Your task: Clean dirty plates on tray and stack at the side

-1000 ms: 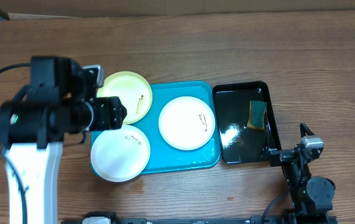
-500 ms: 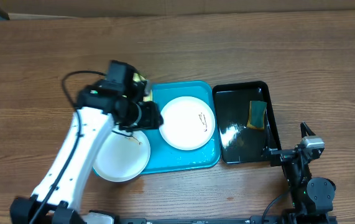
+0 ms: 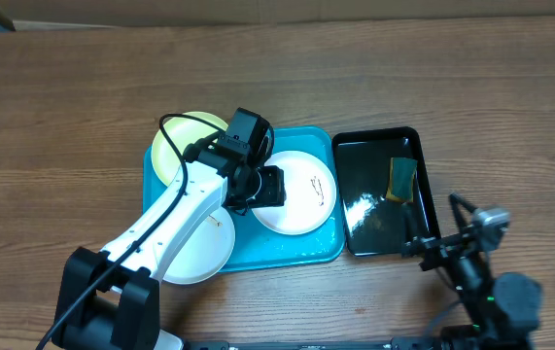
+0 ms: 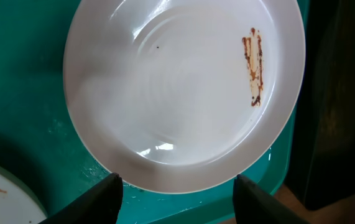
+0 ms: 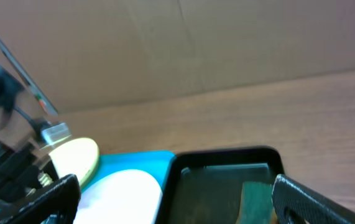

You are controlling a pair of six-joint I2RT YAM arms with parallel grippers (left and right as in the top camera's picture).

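Sponge (image 3: 401,179) in blk tray (image 3: 374,241) just R of turquoise tray (image 3: 296,253)

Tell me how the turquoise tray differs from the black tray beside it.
Colour: the turquoise tray is blue-green; the black tray is glossy and reflects light.
Size: the turquoise tray is wider, the black tray narrower.
Load: the turquoise tray carries plates; the black tray holds only a sponge.
Both are rectangular with rounded corners and raised rims, side by side on the table.
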